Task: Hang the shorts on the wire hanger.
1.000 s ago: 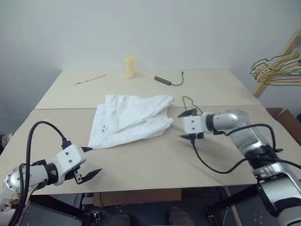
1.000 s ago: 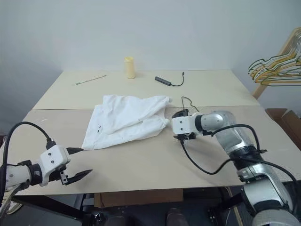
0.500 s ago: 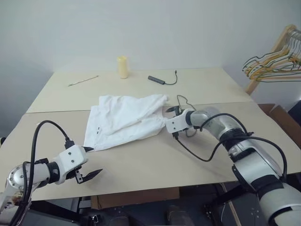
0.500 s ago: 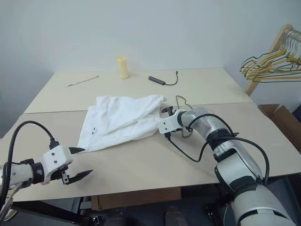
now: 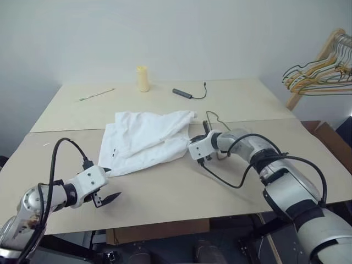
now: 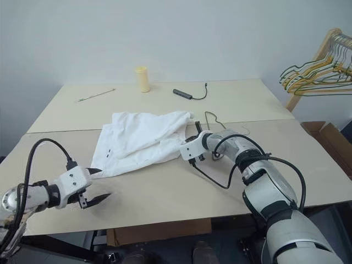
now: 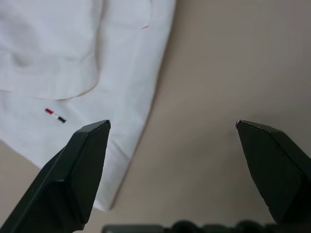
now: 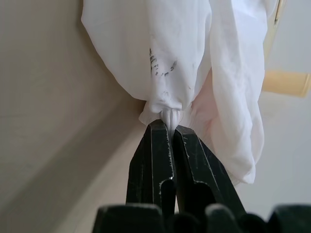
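The right gripper (image 8: 167, 127) is pinched on the edge of the shorts (image 5: 146, 138), spread mid-table beside the wire hanger (image 5: 212, 118), so the grasp looks made and reaching for their left edge seems next, while the left gripper (image 5: 106, 184) waits spread nearby.

Rumpled white shorts (image 5: 147, 140), hanger (image 5: 215, 122) beside

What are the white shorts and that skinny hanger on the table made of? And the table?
The shorts look like thin, soft woven cloth, probably cotton: they crumple and bunch where the right gripper pinches them. The wire hanger looks like bare dark metal wire, thin and stiffly bent. The table looks like pale, matte board, perhaps laminated wood; its faint grain shows in the right wrist view.
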Action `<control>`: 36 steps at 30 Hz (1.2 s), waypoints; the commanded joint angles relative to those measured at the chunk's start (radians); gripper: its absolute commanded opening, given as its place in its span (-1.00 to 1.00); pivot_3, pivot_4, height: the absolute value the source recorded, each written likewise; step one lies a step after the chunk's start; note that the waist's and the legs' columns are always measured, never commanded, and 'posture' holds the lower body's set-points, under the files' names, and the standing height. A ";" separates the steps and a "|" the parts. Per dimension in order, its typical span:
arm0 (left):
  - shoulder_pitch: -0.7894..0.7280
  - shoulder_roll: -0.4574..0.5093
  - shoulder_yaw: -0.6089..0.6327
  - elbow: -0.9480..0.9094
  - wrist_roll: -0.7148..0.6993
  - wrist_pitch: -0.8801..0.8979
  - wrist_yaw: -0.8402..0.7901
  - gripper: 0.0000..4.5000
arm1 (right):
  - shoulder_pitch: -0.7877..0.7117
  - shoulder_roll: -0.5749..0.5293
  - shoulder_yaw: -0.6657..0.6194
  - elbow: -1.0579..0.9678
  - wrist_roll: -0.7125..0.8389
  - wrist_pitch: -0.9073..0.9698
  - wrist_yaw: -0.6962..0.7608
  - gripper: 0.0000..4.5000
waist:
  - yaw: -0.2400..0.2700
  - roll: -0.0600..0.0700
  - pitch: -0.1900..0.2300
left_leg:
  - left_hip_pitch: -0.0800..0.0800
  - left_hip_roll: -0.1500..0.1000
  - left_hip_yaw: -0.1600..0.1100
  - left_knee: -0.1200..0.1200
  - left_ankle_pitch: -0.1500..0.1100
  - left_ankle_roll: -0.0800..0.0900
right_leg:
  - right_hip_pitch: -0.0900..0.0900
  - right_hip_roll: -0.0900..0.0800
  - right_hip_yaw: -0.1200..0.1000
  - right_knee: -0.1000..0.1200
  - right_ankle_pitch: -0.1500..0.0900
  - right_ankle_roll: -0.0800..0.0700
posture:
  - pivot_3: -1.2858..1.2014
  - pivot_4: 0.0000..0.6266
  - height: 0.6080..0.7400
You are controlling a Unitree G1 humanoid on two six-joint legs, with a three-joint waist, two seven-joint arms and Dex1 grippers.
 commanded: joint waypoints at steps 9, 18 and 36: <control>-0.221 -0.001 -0.106 0.307 0.067 0.008 -0.016 1.00 | 0.009 -0.027 -0.037 -0.063 0.039 -0.006 0.020 -0.99 | -0.029 0.000 0.000 | 0.000 0.000 -0.001 0.000 0.000 0.000 | 0.000 0.000 0.000 0.000 0.000 0.000 | 0.03 -1.00 1.00; -0.317 -0.036 -0.164 0.486 0.034 -0.029 -0.133 0.32 | 0.050 -0.059 -0.050 -0.125 0.063 0.007 0.053 -1.00 | -0.037 0.004 -0.002 | 0.002 -0.001 -0.001 0.000 0.000 0.000 | 0.002 -0.001 0.000 0.001 0.000 0.001 | 0.01 -1.00 1.00; -0.046 0.155 -0.055 0.157 -0.009 -0.019 -0.228 -0.98 | 0.296 -0.175 -0.131 -0.641 0.245 0.151 0.344 -1.00 | -0.066 0.006 -0.005 | 0.000 0.000 -0.002 0.000 -0.001 0.001 | -0.001 0.000 0.002 0.001 0.000 0.001 | -0.01 -1.00 1.00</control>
